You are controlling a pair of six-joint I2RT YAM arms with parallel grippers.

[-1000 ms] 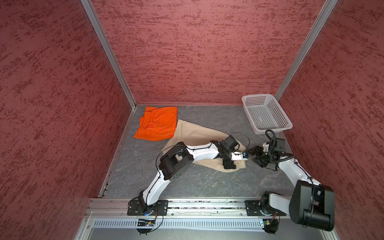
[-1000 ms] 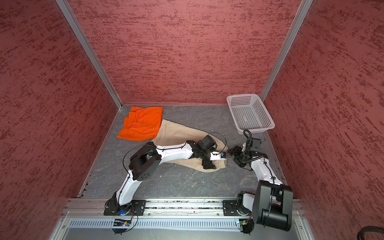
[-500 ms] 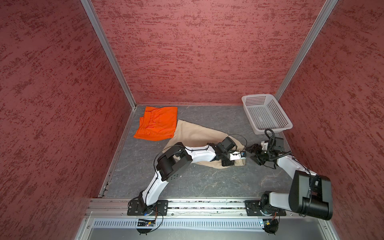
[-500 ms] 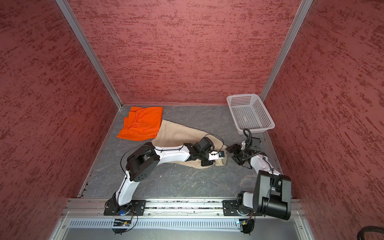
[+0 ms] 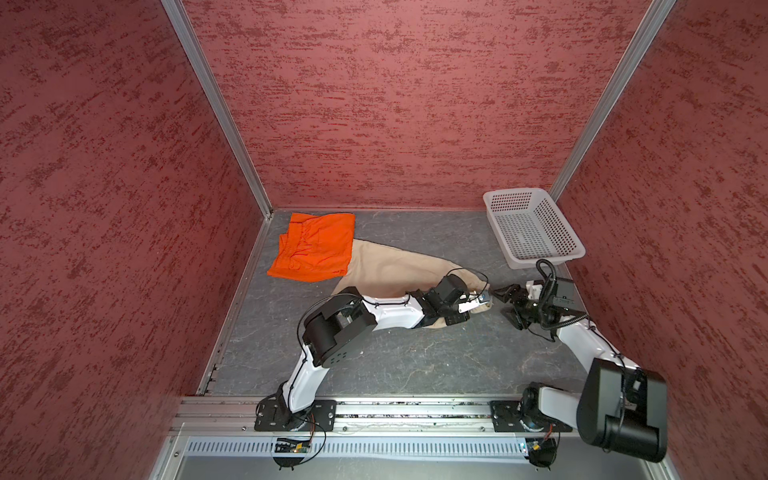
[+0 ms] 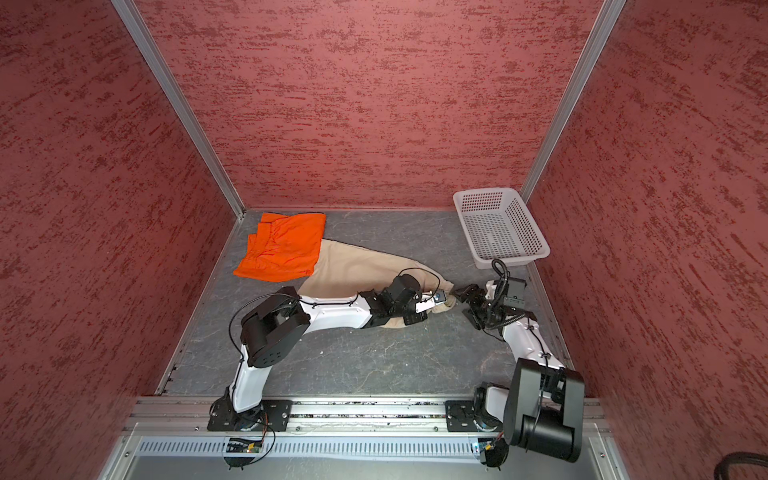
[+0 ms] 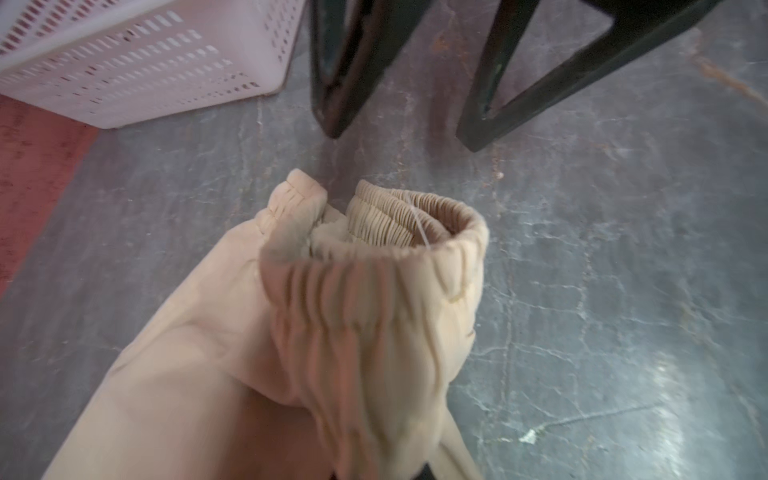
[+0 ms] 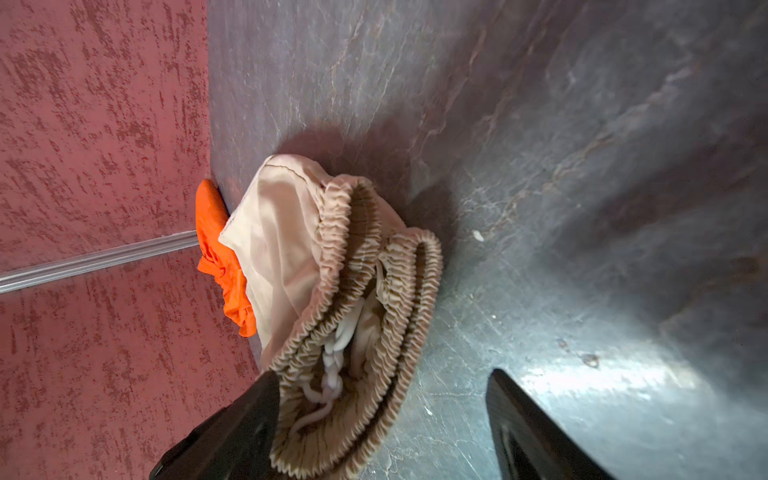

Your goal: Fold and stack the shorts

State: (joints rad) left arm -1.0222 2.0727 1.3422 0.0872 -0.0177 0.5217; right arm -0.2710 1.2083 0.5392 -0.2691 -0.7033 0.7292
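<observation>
Here: two shorts, orange pair, beige pair; one basket; left gripper pinching beige pair; right gripper spread.

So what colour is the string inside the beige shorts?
The drawstring is white, clearest in the right wrist view.

- The left gripper closed on the gathered waistband of the beige cloth shorts, after standing spread a second earlier.
- It shifted towards twelve o'clock across the grey floor, and the waistband rose into a bunch.
- The right gripper, at three o'clock of that bunch, spread its black jaws wider.
</observation>
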